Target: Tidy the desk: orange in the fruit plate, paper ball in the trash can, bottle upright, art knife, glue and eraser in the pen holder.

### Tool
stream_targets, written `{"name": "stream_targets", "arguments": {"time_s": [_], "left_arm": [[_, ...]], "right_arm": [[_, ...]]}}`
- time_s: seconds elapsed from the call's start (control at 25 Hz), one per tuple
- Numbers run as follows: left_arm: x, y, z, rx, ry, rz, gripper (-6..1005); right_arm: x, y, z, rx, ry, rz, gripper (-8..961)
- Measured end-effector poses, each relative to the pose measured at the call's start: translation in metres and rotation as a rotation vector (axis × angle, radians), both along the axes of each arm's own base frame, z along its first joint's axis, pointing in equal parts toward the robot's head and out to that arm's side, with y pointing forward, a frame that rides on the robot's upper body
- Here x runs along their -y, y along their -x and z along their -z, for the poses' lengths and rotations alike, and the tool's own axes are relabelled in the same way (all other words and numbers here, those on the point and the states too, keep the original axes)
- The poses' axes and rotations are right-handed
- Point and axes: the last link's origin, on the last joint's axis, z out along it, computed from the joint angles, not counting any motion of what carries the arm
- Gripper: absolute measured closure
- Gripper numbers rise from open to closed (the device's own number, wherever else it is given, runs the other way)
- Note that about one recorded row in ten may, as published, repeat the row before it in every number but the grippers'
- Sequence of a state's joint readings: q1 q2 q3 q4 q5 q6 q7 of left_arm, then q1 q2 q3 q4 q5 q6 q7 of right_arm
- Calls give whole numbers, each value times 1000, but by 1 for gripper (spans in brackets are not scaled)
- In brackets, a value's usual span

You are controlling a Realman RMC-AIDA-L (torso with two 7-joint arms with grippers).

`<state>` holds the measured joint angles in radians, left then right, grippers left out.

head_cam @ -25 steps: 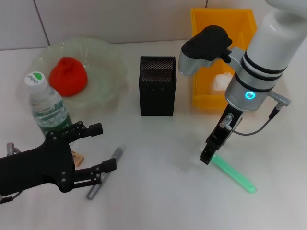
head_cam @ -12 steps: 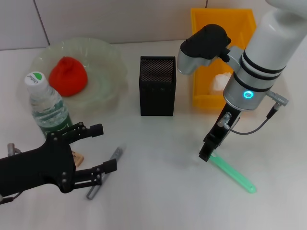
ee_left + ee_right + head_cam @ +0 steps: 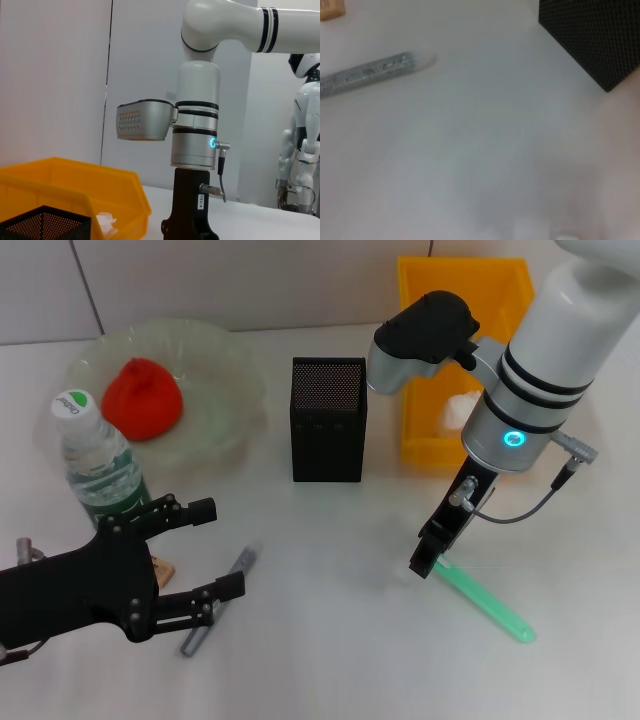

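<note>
The orange (image 3: 141, 400) lies in the pale fruit plate (image 3: 225, 365). Beside the plate the bottle (image 3: 97, 460) stands upright. A white paper ball (image 3: 460, 412) lies in the yellow trash can (image 3: 417, 350). The black mesh pen holder (image 3: 328, 420) stands mid-table. My right gripper (image 3: 428, 558) hangs at the far end of a green stick (image 3: 488, 604) lying flat. My left gripper (image 3: 205, 552) is open at the front left, over a grey stick (image 3: 214, 606) and the tan eraser (image 3: 161, 571). I cannot tell which stick is the art knife and which the glue.
The right wrist view shows the grey stick (image 3: 370, 72), a corner of the eraser (image 3: 330, 9) and the pen holder (image 3: 590, 35) on the white table. The left wrist view faces the right arm, with the trash can (image 3: 65, 185) beside it.
My right gripper has shifted slightly left. The green stick has stayed in place. The left arm has not moved.
</note>
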<state>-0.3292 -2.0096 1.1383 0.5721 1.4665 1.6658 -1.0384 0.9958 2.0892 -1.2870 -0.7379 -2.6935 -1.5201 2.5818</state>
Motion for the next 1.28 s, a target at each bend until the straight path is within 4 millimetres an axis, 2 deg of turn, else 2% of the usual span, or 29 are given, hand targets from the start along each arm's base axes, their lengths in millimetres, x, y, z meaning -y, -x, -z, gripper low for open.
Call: {"name": "stream_targets", "arguments": {"time_s": [1.28], "left_arm": [[0, 0, 0, 0, 2, -1, 150]], "right_arm": [[1, -6, 1, 5, -5, 11, 421]]}}
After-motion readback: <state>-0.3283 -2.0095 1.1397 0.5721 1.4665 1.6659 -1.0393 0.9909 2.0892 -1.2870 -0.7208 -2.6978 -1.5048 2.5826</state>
